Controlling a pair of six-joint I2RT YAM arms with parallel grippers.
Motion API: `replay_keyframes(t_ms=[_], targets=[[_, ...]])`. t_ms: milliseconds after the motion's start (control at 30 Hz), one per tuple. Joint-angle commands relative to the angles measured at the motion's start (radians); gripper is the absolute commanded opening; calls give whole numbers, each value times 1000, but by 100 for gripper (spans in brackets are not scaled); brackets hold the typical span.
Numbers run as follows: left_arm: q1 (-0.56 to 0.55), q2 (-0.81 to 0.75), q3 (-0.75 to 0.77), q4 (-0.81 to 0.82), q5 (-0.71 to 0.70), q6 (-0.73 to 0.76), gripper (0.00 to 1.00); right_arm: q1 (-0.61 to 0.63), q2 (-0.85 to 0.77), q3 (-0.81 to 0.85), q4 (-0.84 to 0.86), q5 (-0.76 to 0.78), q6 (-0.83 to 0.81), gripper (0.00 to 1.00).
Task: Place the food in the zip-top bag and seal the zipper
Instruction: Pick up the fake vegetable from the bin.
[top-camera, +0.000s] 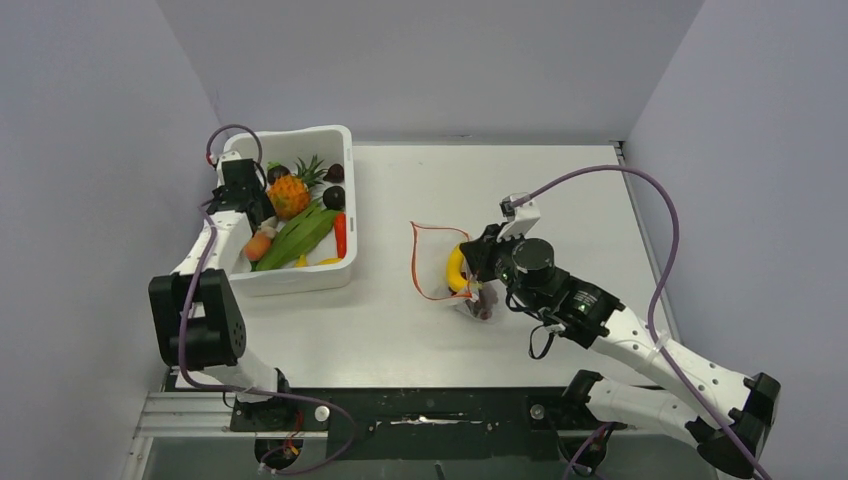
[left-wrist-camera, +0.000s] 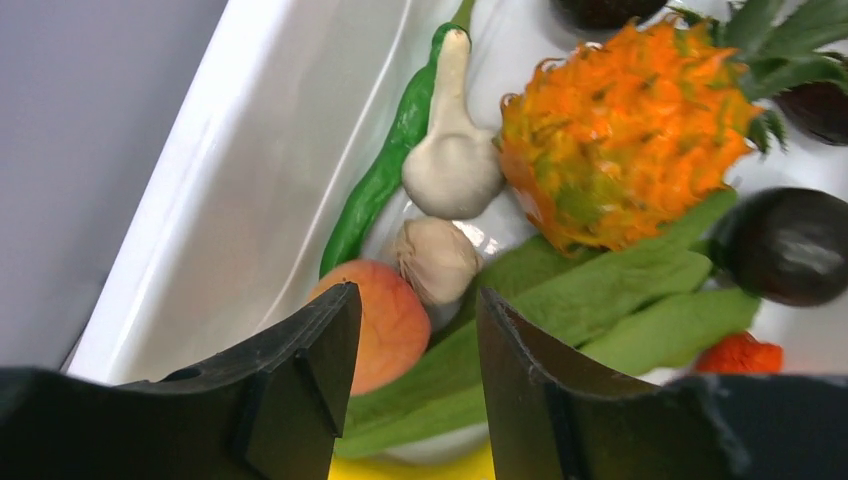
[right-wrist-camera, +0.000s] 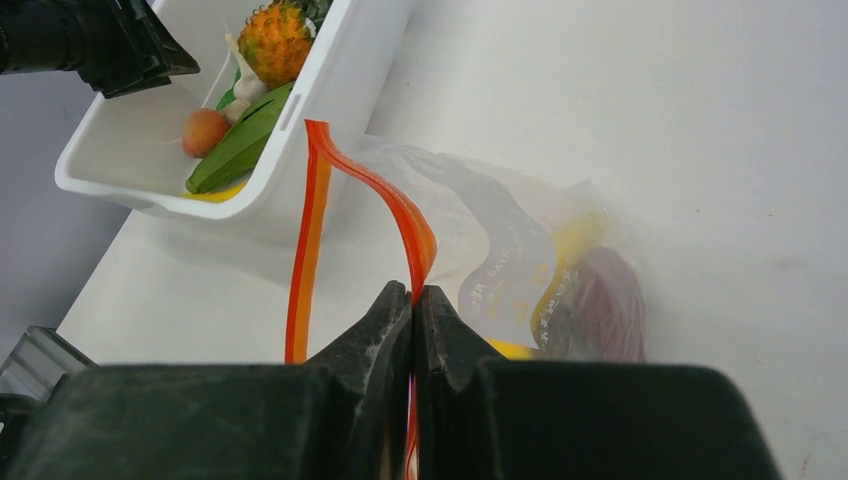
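Observation:
The clear zip-top bag lies mid-table with its mouth open toward the tub. A yellow banana and dark purple grapes are inside it. My right gripper is shut on the red-orange zipper and holds that edge up. The banana and the grapes show through the plastic. My left gripper is open and empty, at the height of the white tub's rim. The red-orange round fruit lies just beyond its left finger. The pineapple, long green pod and red chili lie in the tub.
The tub stands at the far left by the side wall. It also holds a slim green pepper, white garlic pieces, dark round fruits and something yellow under the pod. Purple cables loop over both arms.

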Motion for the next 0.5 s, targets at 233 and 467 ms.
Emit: replay_keyframes(t_ms=[233,467], targets=[[54,204,215,122,11,42,35,-19,60,112,51,19,-56,0],[91,302,304,136,60,30,32,-22,81,116,56,12,-38,0]])
